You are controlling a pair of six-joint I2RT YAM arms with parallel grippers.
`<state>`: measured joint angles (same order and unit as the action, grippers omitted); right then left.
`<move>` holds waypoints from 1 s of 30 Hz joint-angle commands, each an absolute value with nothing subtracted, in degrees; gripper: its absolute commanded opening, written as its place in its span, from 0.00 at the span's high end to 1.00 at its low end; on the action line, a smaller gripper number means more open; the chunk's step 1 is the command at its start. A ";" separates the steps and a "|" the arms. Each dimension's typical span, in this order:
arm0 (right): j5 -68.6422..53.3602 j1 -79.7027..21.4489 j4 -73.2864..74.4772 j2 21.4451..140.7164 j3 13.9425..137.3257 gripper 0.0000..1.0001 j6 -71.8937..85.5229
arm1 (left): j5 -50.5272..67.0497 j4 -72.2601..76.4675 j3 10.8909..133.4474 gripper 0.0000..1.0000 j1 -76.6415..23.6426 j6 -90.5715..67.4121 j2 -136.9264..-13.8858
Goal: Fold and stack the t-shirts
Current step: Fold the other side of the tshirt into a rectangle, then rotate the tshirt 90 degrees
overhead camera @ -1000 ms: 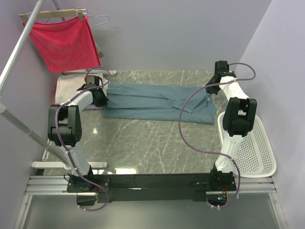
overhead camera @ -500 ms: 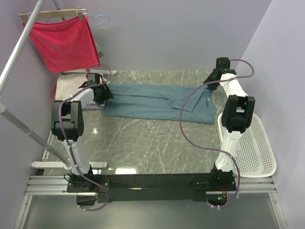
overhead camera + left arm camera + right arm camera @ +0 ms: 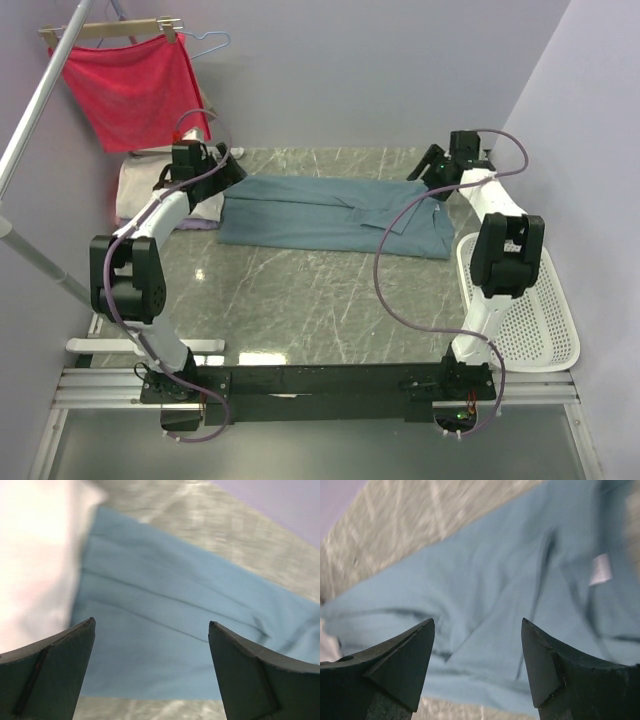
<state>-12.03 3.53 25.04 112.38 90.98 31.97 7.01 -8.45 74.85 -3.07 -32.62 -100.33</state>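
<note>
A dusty teal t-shirt (image 3: 330, 215) lies folded into a long band across the far part of the marble table. My left gripper (image 3: 222, 172) hovers open above its left end, nothing between the fingers; in the left wrist view the gripper (image 3: 151, 622) looks down on the teal cloth (image 3: 165, 630) and on a cream-white folded t-shirt (image 3: 35, 555) beside it. My right gripper (image 3: 428, 165) hangs open over the right end. In its own view that gripper (image 3: 477, 620) is empty above the rumpled teal cloth (image 3: 495, 580), whose white label (image 3: 601, 569) shows. The cream stack (image 3: 135, 190) sits at far left.
A red cloth (image 3: 135, 90) hangs on a wooden hanger at the back left, beside a slanting metal pole (image 3: 40, 100). A white perforated basket (image 3: 525, 310) stands at the right edge. Walls close the table at the back and on both sides.
Both grippers have opened, let go of the teal t-shirt's ends and risen back toward the far wall. The shirt stays flat on the table.
</note>
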 commanded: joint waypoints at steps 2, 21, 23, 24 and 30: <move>-12.66 -1.67 22.23 108.01 85.61 0.23 32.95 | 17.22 -1.77 74.00 0.01 -5.80 -33.40 -102.90; 0.26 -3.34 36.30 123.04 97.73 0.25 34.36 | 24.97 -11.34 92.84 0.01 -7.91 -30.41 -128.33; 0.18 -3.34 38.66 126.11 101.59 0.25 34.28 | 23.56 -10.81 89.23 0.01 -9.13 -31.20 -125.96; 0.44 -3.43 40.06 127.25 103.52 0.26 34.28 | 21.81 -11.16 86.16 0.00 -9.75 -31.46 -125.16; 0.17 -3.51 47.37 134.38 115.30 0.28 31.12 | 18.37 -10.64 71.41 0.01 -13.62 -33.92 -117.52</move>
<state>-0.45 -3.70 41.91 131.44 109.45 33.34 20.80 -4.21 81.25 -10.41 -31.40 -120.09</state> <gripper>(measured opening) 0.721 0.994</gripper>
